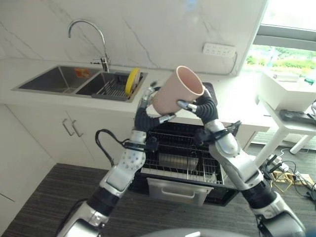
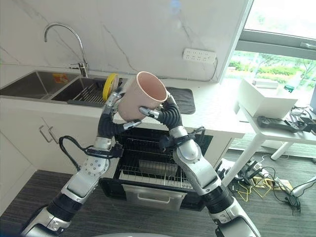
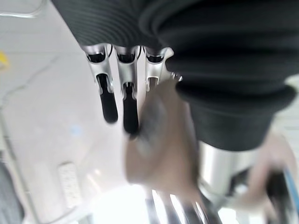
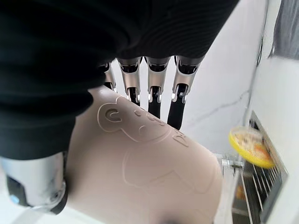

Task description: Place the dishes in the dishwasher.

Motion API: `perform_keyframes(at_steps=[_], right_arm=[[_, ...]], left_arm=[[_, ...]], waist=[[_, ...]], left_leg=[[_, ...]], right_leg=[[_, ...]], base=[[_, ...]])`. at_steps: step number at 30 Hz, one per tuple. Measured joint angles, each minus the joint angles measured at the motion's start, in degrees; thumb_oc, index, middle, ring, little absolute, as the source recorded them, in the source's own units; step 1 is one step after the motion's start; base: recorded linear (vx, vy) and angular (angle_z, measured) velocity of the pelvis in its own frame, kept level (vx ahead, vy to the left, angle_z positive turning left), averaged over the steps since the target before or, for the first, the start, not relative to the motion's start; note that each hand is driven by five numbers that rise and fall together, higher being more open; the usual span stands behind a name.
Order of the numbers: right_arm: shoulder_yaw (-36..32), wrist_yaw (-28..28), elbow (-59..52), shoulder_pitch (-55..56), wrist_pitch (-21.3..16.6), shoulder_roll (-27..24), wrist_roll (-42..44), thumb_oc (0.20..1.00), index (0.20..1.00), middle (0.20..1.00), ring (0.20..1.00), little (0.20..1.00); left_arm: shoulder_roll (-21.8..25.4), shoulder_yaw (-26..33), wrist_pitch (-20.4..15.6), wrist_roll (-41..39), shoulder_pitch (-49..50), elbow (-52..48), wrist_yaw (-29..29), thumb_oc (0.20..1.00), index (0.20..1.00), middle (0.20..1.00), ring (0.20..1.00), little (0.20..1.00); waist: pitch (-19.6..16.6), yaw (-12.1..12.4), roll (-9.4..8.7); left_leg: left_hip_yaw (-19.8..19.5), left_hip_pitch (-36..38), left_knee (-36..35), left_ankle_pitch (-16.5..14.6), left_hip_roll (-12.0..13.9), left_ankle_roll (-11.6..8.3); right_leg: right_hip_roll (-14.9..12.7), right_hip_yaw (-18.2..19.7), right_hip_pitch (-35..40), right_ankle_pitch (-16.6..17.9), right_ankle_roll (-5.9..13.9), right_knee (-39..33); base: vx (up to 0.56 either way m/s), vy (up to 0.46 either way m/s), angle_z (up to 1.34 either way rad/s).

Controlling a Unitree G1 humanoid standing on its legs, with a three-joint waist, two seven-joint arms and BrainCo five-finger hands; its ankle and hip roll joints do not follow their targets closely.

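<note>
While the step in hand is carrying the cup to the rack, entries are running view by view.

Left eye view, cup: pink cup [image 1: 176, 89] is hanging in the air above the open dishwasher [image 1: 183, 168], tilted, mouth facing up and to the right.
Left eye view, right hand: right hand [image 1: 196, 105] is gripping the cup's side near the rim, fingers curled round it.
Left eye view, left hand: left hand [image 1: 146, 105] is pressing against the cup's base end, fingers wrapping it.
Right eye view, rack: wire rack [image 2: 148, 160] is sitting pulled out under the bench [image 2: 217, 116]; a dark item is lying in it.
Right eye view, sink: yellow plate [image 2: 109, 86] is standing in the sink [image 2: 29, 84], still awaiting loading.
Left wrist view, left hand: fingers [image 3: 130, 112] are lying along a blurred pink surface, probably the cup.
Right wrist view, right hand: fingers [image 4: 154, 100] are bending over the cup's embossed wall.
Advice, judged: one hand should be taking full hold before the other lets go; the cup likely wants turning mouth-down and lowering into a free part of the rack, clear of the dark item.
</note>
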Motion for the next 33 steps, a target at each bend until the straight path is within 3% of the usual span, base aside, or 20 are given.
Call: perform_keyframes(at_steps=[16,18,20,22,24,27,28,29,30,31,32,33], right_arm=[[-2.9,0.0,0.0,3.1,-1.8,-2.5,-1.0,0.200,0.200,0.200,0.200,0.200],[-4.8,-0.1,0.0,5.7,-1.8,-3.3,-1.4,0.200,0.200,0.200,0.200,0.200],[-6.7,0.0,0.0,9.2,-2.5,-4.2,-3.0,0.200,0.200,0.200,0.200,0.200],[-9.8,-0.1,0.0,14.4,-3.1,-4.7,-4.1,0.200,0.200,0.200,0.200,0.200],[-14.0,0.6,0.0,18.5,-3.1,-6.0,-4.2,0.200,0.200,0.200,0.200,0.200],[-16.3,3.0,-0.3,18.4,-3.2,-8.6,-4.1,0.200,0.200,0.200,0.200,0.200],[-16.4,3.3,-0.9,18.1,-3.3,-13.6,-4.1,0.200,0.200,0.200,0.200,0.200],[-18.3,3.0,-0.5,15.2,-3.6,-18.8,-4.1,0.200,0.200,0.200,0.200,0.200],[-18.9,2.9,0.1,12.1,-3.6,-20.9,-4.1,0.200,0.200,0.200,0.200,0.200],[-19.5,2.9,1.0,6.8,-3.6,-23.1,-4.2,0.200,0.200,0.200,0.200,0.200],[-19.9,3.0,1.3,3.4,-3.6,-24.1,-4.1,0.200,0.200,0.200,0.200,0.200],[-20.5,3.1,1.2,3.5,-3.3,-22.9,-4.1,0.200,0.200,0.200,0.200,0.200]], left_arm=[[-0.1,6.6,-0.6,-3.8,2.8,-4.5,0.9,1.000,1.000,1.000,1.000,1.000],[0.1,7.0,-0.5,-9.4,3.2,-4.5,-2.1,1.000,1.000,1.000,1.000,1.000],[-0.5,7.9,1.6,-15.4,5.4,-4.5,-6.7,1.000,1.000,1.000,1.000,1.000],[-0.9,9.0,6.3,-21.2,9.2,-4.4,-10.0,1.000,1.000,1.000,1.000,1.000],[-1.3,10.9,16.5,-31.1,14.2,-4.2,-15.9,1.000,1.000,1.000,1.000,1.000],[-1.9,10.9,26.2,-43.3,16.4,-3.1,-19.8,1.000,1.000,1.000,1.000,1.000],[-1.9,9.4,26.7,-44.1,15.6,-3.2,-21.2,1.000,1.000,1.000,1.000,1.000],[-2.2,6.7,26.1,-44.0,9.3,-1.3,-22.7,1.000,1.000,1.000,1.000,1.000],[-2.0,6.2,26.0,-43.7,5.9,-1.1,-23.3,1.000,1.000,1.000,1.000,1.000],[-0.2,4.6,26.1,-42.7,0.7,-1.2,-24.5,1.000,1.000,1.000,1.000,1.000],[2.3,3.8,26.8,-41.6,-3.0,-2.2,-26.0,1.000,1.000,1.000,1.000,1.000],[4.8,5.3,26.6,-38.1,-6.0,-2.8,-28.0,1.000,1.000,1.000,1.000,1.000]], waist=[[0.2,0.9,-0.13],[0.2,0.9,-0.13],[0.4,0.9,-0.06],[1.0,0.7,0.20],[2.3,-0.4,1.12],[3.4,-2.4,2.73],[4.8,-2.4,4.10],[9.3,-2.5,4.61],[12.7,-2.6,4.57],[16.9,-2.9,5.61],[19.3,-3.3,6.05],[21.9,-3.4,4.17]], left_leg=[[-0.2,-0.6,0.0,0.0,-0.1,0.00],[-0.2,-0.9,0.0,0.0,-0.1,0.00],[-0.2,-0.9,0.0,0.0,-0.1,0.03],[-0.8,-0.8,0.0,-0.1,-0.1,0.05],[-0.9,-0.8,0.0,0.0,0.0,0.06],[0.7,-0.9,0.0,0.0,1.1,0.03],[1.6,-2.1,1.9,-0.2,1.5,0.27],[-0.3,-10.3,11.1,-0.2,1.9,-0.22],[-1.4,-13.6,15.5,-1.0,2.2,-0.14],[-5.2,-17.8,20.5,-3.6,2.2,0.90],[-6.4,-19.2,19.9,-5.8,1.9,0.47],[-5.8,-19.1,18.0,-5.6,0.7,-0.35]], right_leg=[[-0.1,-0.3,-0.2,-0.3,0.37,0.0],[-0.1,-0.6,-0.3,-0.5,0.63,0.0],[-0.1,-0.7,-0.3,-0.5,0.61,0.0],[0.0,-0.8,-0.3,-0.5,0.56,0.0],[0.2,-0.9,-0.3,-0.6,0.63,0.0],[1.2,0.4,-1.3,-1.3,-0.34,0.0],[1.4,2.0,-3.5,-1.5,-0.49,1.6],[0.1,2.6,-9.8,-2.2,-1.17,8.8],[-0.9,3.1,-12.8,-2.7,-1.70,12.7],[-1.2,3.4,-17.4,-4.1,-2.07,18.7],[-1.4,4.0,-21.3,-6.2,-2.40,22.7],[-2.3,4.8,-22.4,-6.7,-2.49,22.8]], base=[[0.00,0.002,0.01],[0.00,-0.011,0.05],[0.02,-0.076,0.02],[0.04,-0.179,0.04],[0.05,-0.210,0.00],[-0.06,-0.024,-0.22],[-0.37,0.208,-0.31],[-0.42,0.260,-0.17],[-0.26,0.200,0.05],[-0.13,0.043,-0.10],[-0.08,-0.002,-0.07],[-0.12,-0.001,-0.16]])
